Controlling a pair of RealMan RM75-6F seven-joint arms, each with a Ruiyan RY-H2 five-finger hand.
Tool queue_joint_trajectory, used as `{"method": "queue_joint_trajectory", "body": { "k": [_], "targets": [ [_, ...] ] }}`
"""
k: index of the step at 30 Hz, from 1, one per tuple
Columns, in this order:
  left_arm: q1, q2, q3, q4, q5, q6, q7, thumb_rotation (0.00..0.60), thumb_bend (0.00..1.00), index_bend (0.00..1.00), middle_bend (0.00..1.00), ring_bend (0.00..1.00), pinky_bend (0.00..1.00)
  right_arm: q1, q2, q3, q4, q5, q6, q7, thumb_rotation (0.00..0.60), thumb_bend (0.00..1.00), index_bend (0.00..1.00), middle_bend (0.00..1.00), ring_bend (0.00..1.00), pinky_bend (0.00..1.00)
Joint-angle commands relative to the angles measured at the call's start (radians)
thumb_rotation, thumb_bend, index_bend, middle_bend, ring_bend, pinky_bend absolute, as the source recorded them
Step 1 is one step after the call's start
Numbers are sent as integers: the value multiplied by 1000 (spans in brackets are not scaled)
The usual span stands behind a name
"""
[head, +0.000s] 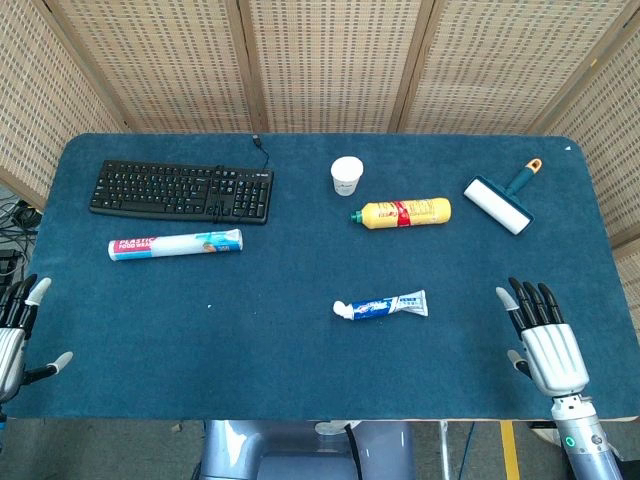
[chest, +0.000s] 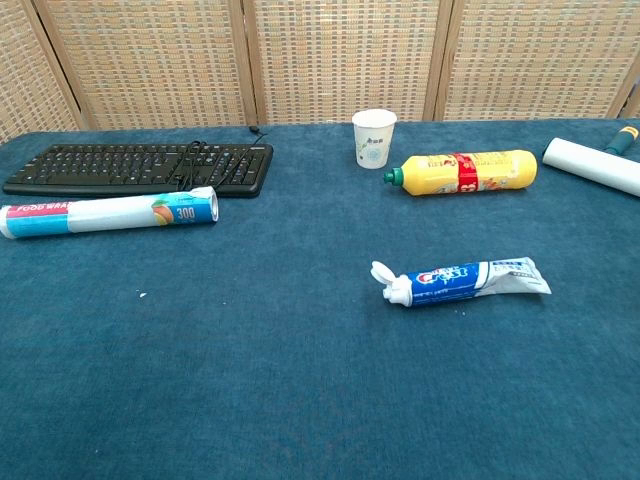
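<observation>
My right hand (head: 540, 335) hovers over the table's near right part, fingers spread, holding nothing. My left hand (head: 18, 330) sits at the near left edge, partly cut off, fingers apart and empty. Neither hand shows in the chest view. A toothpaste tube (head: 381, 305) (chest: 462, 280) with its cap flipped open lies mid-table, closest to the right hand. A yellow bottle (head: 405, 212) (chest: 465, 171) lies on its side behind it. A white paper cup (head: 346, 175) (chest: 374, 137) stands upright nearby.
A black keyboard (head: 182, 190) (chest: 140, 168) lies at the back left, a roll of plastic wrap (head: 175, 243) (chest: 108, 215) in front of it. A lint roller (head: 502, 198) (chest: 592, 163) rests at the back right. Woven screens (head: 330, 60) stand behind the blue table (head: 300, 370).
</observation>
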Motion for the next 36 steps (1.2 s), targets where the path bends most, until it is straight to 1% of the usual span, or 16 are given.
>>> {"method": "queue_joint_trajectory", "body": {
  "k": [1,6,8,11,14,17,19,21,24,29,36],
  "targets": [
    [3,-1,-3,3,3,1,-8,600,0,0,0,0,0,-6,6,8,-5,3,-6,-3,600,0,0,0,0,0],
    [5,-1,-6,3,9,2,-14,600,0,0,0,0,0,-3,2,17,2,4,-28,0,600,0,0,0,0,0],
    [6,-1,-8,3,10,3,-15,600,0,0,0,0,0,11,0,20,-1,1,-55,15,600,0,0,0,0,0],
    [4,-4,-14,6,10,0,-15,600,0,0,0,0,0,65,8,37,-8,-8,-133,32,600,0,0,0,0,0],
    [-3,-11,-20,12,0,-17,-8,600,0,0,0,0,0,143,15,70,-21,-7,-234,38,600,0,23,22,0,0],
    [-12,-19,-28,20,-18,-41,1,600,0,0,0,0,0,222,25,99,-56,12,-358,57,600,0,106,118,37,39],
    [-17,-25,-35,28,-28,-50,5,600,0,0,0,0,0,263,24,117,-71,29,-421,66,600,32,180,194,104,99],
    [-22,-35,-45,40,-40,-58,4,600,0,0,0,0,0,310,5,145,-73,58,-489,81,600,82,221,231,143,137],
    [-27,-44,-52,50,-52,-70,4,600,0,0,0,0,0,365,-40,169,-42,98,-576,82,600,148,252,261,178,181],
    [-32,-52,-55,58,-63,-88,8,600,0,0,0,0,0,419,-104,178,5,157,-682,47,600,210,297,308,216,213],
    [-40,-59,-61,69,-81,-113,7,600,0,0,0,0,0,450,-155,179,34,207,-731,-32,600,290,327,334,241,281]
  ]
}}
